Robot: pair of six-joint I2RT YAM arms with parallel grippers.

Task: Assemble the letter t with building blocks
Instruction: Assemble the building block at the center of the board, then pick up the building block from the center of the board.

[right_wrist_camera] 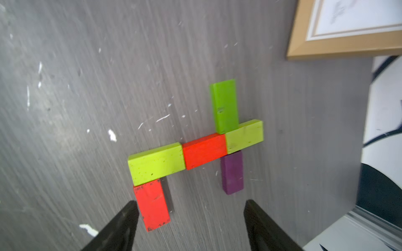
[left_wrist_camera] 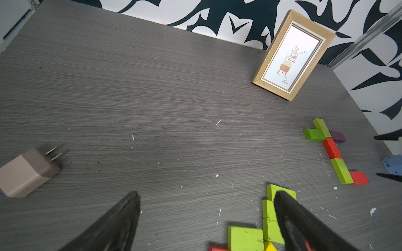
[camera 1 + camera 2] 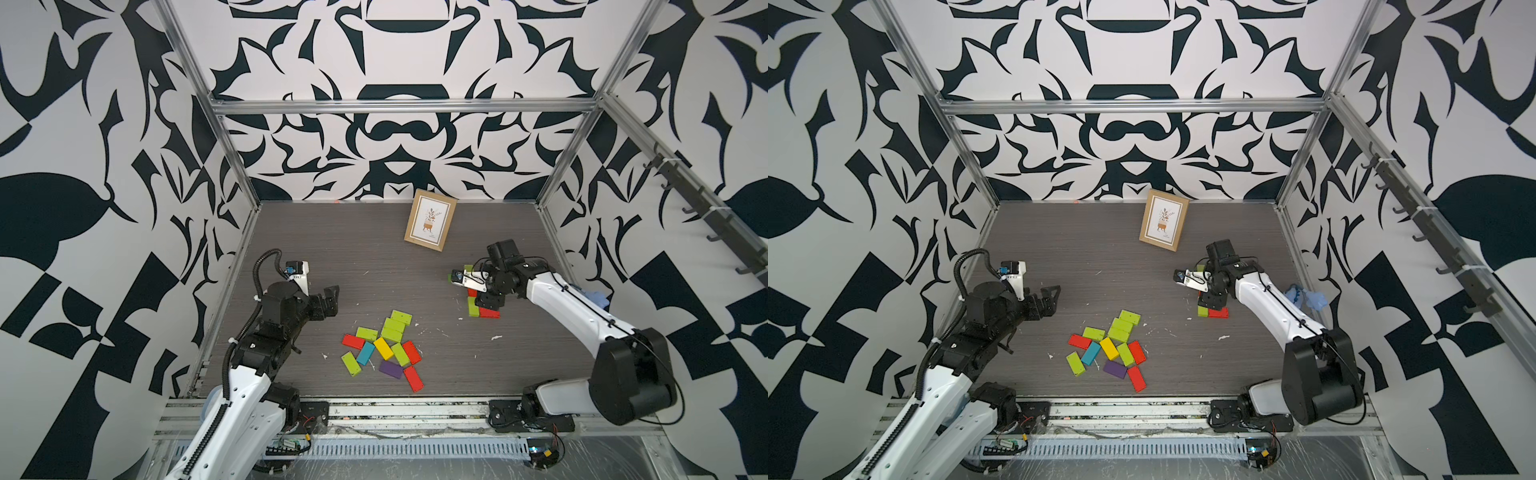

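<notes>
The right end effector (image 1: 190, 203) hangs released and empty over joined blocks (image 1: 204, 151) on the desk (image 1: 65, 108). The left end effector (image 2: 206, 193), spread wide, holds nothing near the loose pile (image 3: 383, 348).

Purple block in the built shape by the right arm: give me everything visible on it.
The purple block is a small flat rectangular brick, solid matte purple, seemingly painted wood, no damage visible. It lies flat on the grey table, its long side square to the three-block row. One short end butts the lime green block at the row's end, opposite a darker green block. The right end effector hangs open close by, not touching it.
</notes>
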